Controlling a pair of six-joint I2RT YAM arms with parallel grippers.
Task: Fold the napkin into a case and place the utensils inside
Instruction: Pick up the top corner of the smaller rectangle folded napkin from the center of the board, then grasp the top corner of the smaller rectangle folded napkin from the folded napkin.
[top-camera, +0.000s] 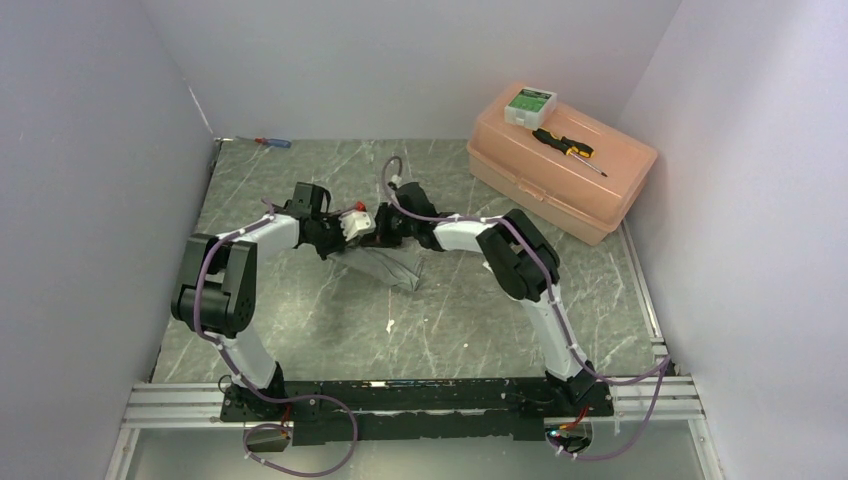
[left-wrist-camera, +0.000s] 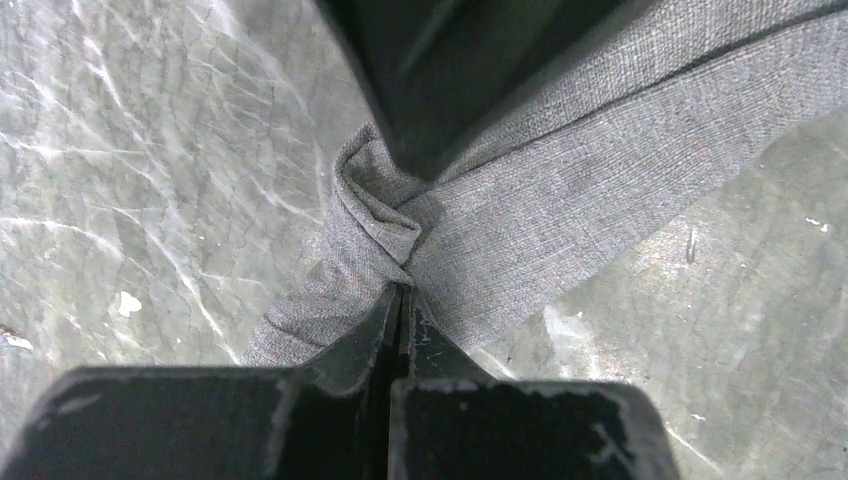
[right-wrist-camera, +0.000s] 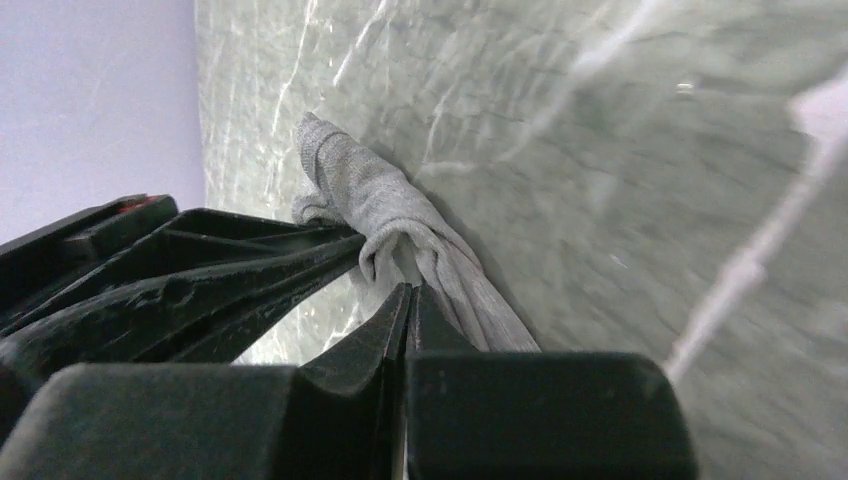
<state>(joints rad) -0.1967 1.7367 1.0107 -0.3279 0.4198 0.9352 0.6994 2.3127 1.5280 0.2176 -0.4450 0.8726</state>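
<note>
**Napkin pinched by the left gripper at mid-table**

Napkin (top-camera: 388, 266) first, since it is my job here, but I will go down by size.

The table (top-camera: 450, 320) is a grey marbled top with pale walls around it. At its far right corner sits a pink box (top-camera: 590, 195), lid down and set at an angle.

From my top view both arms reach in from the near edge and bend toward each other, so their wrists meet just left of the table's centre.

The napkin is bunched there, grey and creased. Its gathered top is held up at the left fingertips, and the rest falls toward the table just on my side of the grippers. I cannot tell how much of it rests on the surface.

On the left wrist feed, the left gripper (left-wrist-camera: 400, 296) is clamped tight on a twisted knot of cloth, jaws pressed together. The right gripper (right-wrist-camera: 408, 293) is closed on nothing. The two sets of tips almost touch.

A black-and-yellow screwdriver (top-camera: 567, 147) lies on the lid. A red-and-blue screwdriver (top-camera: 272, 142) lies at the far left edge. A small white-and-green carton (top-camera: 530, 103) sits at the lid's back.
</note>
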